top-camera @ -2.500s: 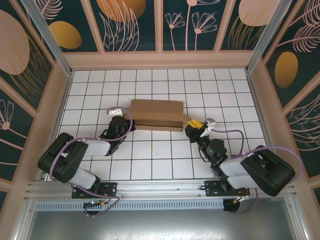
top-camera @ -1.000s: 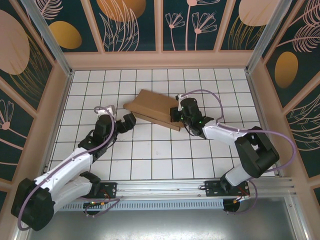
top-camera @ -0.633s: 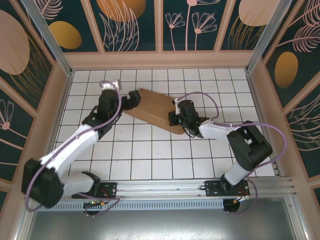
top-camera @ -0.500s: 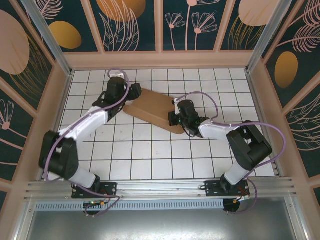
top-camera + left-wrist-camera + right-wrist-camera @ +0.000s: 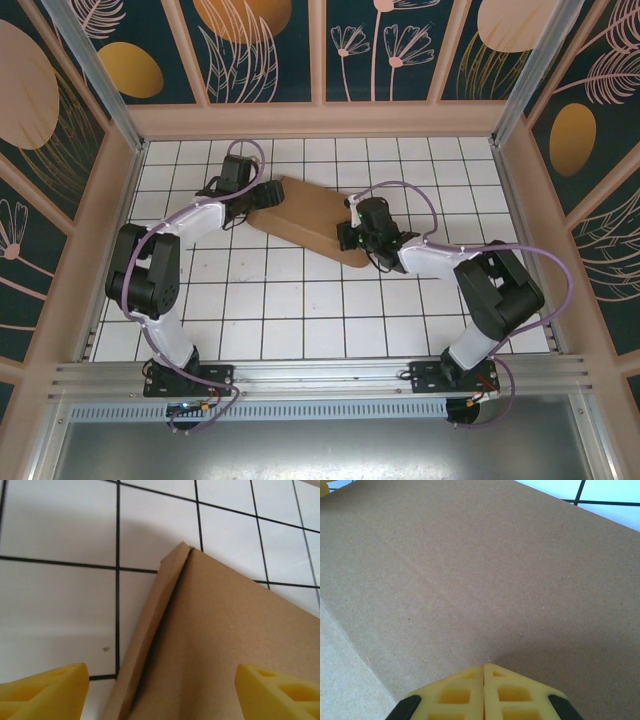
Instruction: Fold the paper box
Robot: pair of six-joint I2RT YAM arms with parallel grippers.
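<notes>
The paper box [image 5: 305, 215] is a flat brown cardboard mailer lying slantwise on the white tiled table, its lid down. My left gripper [image 5: 264, 194] sits at the box's far-left corner. In the left wrist view its yellow fingers [image 5: 45, 695] are spread wide, and the box corner [image 5: 225, 640] with its slightly gaping side seam lies between them, untouched. My right gripper [image 5: 349, 236] rests on the box's right end. In the right wrist view it [image 5: 484, 667] is shut, fingertips together and pressing down on the cardboard lid [image 5: 470, 570].
The tiled table [image 5: 300, 310] stretches in front of the box between the two arms. Dark patterned walls [image 5: 320, 118] ring the table at the back and sides, and a metal rail [image 5: 320, 375] runs along the near edge.
My left arm swung from the box's near-left side up to its far-left corner. The raised lid went down flat and the box turned slightly. The right gripper moved onto its right end and stayed.
</notes>
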